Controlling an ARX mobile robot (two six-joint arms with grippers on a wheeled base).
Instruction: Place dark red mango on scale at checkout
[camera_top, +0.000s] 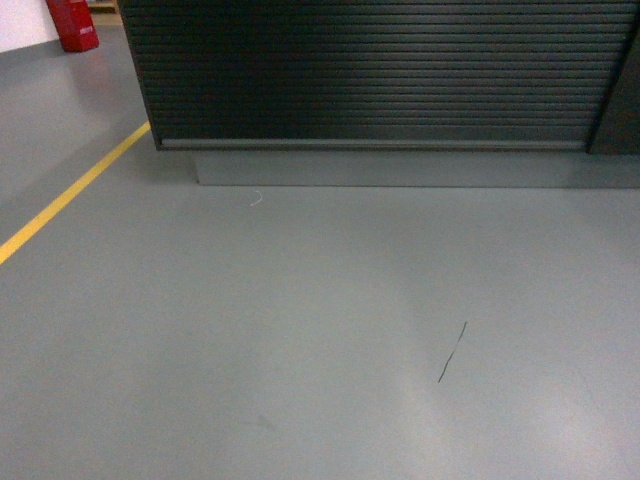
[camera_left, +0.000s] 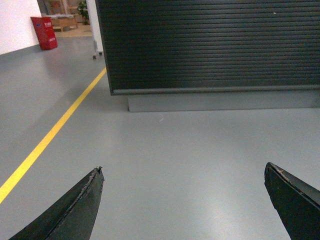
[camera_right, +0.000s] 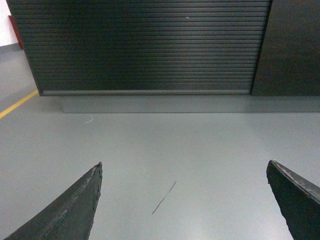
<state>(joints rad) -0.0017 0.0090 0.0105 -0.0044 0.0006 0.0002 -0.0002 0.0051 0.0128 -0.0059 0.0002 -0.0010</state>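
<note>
The checkout (camera_top: 370, 75) fills the top of the head view: a dark front of horizontal ribbed slats on a grey plinth (camera_top: 390, 168). It also shows in the left wrist view as the checkout (camera_left: 210, 45) and in the right wrist view as the checkout (camera_right: 145, 47). Its top is out of view. The dark red mango and the scale are out of view. My left gripper (camera_left: 184, 172) is open over bare floor, nothing between its fingers. My right gripper (camera_right: 184, 169) is open too, with nothing in it. Neither gripper appears in the head view.
Grey floor (camera_top: 300, 330) lies between me and the counter, with a dark scuff line (camera_top: 452, 352). A yellow floor line (camera_top: 70, 190) runs along the left. A red object (camera_top: 72, 24) stands at the far left by a white wall. A dark panel (camera_right: 292, 47) adjoins the counter's right.
</note>
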